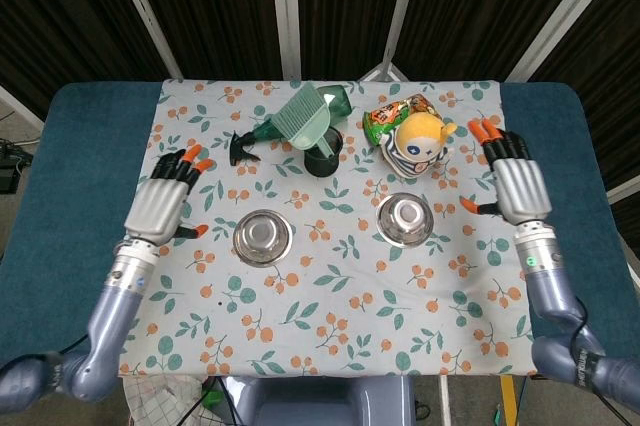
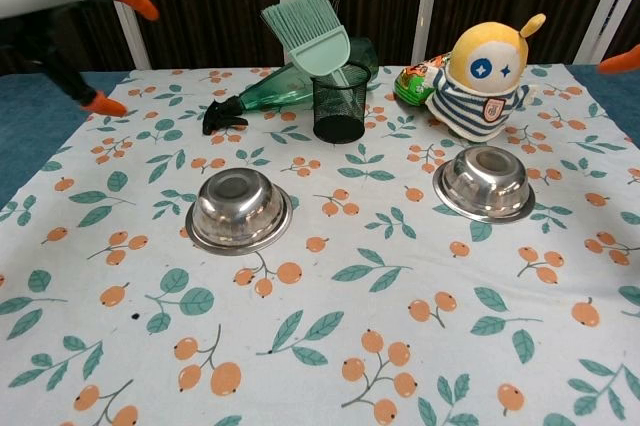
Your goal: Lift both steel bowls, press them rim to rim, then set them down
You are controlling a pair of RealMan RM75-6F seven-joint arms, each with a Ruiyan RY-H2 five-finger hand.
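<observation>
Both steel bowls, left bowl (image 1: 262,236) and right bowl (image 1: 404,219), sit upside down mid-cloth, well apart, with bare tablecloth (image 1: 330,296) around them; left hand (image 1: 160,206) and right hand (image 1: 518,186) hover outboard, fingers spread, holding nothing

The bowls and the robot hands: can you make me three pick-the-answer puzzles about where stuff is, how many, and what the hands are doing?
1. Where is the brush?
A. In the black mesh cup
B. Inside a bowl
C. Under the toy

2. How many steel bowls are there?
A. One
B. Two
C. Four

3. What are the hands doing?
A. Squeezing bowls
B. Holding nothing, fingers apart
C. Gripping the bottle

Answers:
1 A, its handle stands in the cup.
2 B, left bowl and right bowl.
3 B, left hand and right hand hover out at the sides, away from both bowls.
</observation>
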